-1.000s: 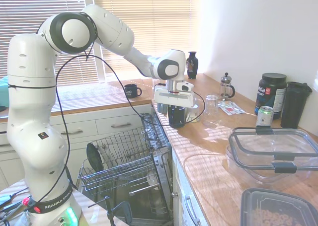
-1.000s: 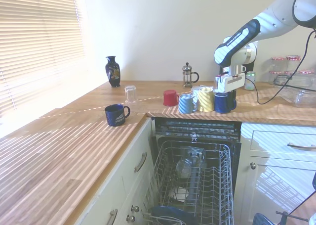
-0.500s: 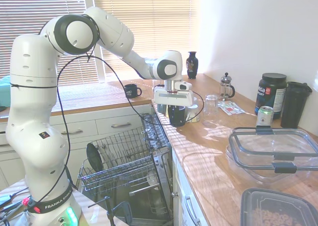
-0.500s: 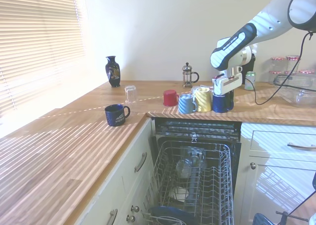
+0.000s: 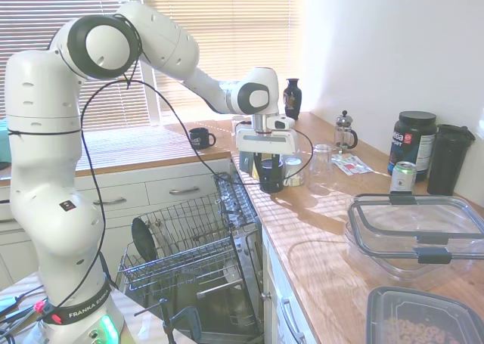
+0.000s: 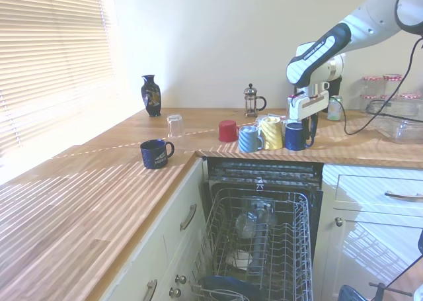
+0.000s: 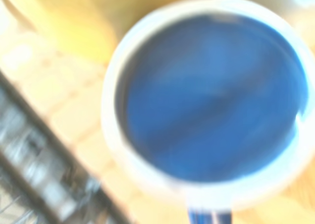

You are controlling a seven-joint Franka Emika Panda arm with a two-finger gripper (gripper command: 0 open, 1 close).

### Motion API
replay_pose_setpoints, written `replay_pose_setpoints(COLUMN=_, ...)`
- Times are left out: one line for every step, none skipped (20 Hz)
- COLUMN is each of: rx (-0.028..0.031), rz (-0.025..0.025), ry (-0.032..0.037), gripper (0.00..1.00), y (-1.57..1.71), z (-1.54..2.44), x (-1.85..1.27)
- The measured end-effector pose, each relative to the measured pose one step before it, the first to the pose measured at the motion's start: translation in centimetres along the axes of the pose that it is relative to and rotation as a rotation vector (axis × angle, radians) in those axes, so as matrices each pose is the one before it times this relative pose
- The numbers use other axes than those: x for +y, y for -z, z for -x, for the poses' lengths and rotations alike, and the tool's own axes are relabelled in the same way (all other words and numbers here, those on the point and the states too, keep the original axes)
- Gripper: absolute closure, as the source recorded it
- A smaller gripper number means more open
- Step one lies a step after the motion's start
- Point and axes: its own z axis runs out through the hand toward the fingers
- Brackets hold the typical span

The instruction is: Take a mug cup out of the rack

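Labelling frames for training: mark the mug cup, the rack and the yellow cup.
mug cup [image 6: 295, 136]: second exterior view, on its dark side wall, standing on the counter.
rack [image 6: 293, 251]: second exterior view, on the wire side wall of the pulled-out basket.
yellow cup [image 6: 271, 133]: second exterior view, on its side wall.

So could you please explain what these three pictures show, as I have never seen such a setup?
The white machine is a robot arm with a two-finger gripper. Two pictures come from cameras across the kitchen, on opposite sides; the blurred one comes from a camera on the wrist, looking down into the mug cup. That mug cup stands on the wooden counter beside a yellow cup, above the pulled-out dishwasher rack. The gripper hangs open just over it and holds nothing.
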Motion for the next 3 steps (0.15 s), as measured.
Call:
replay_pose_setpoints(rx=-0.00496, rz=-0.01089, ry=0.0082, gripper=0.0, y=0.698, z=0.929, x=0.974)
replay_pose_setpoints(rx=-0.00534, rz=-0.00996, ry=0.01137, gripper=0.0, y=0.572, z=1.017, x=0.835)
replay_pose_setpoints(rx=-0.00631, rz=-0.01064, ry=0.01463, gripper=0.0, y=0.269, z=1.12, x=0.681)
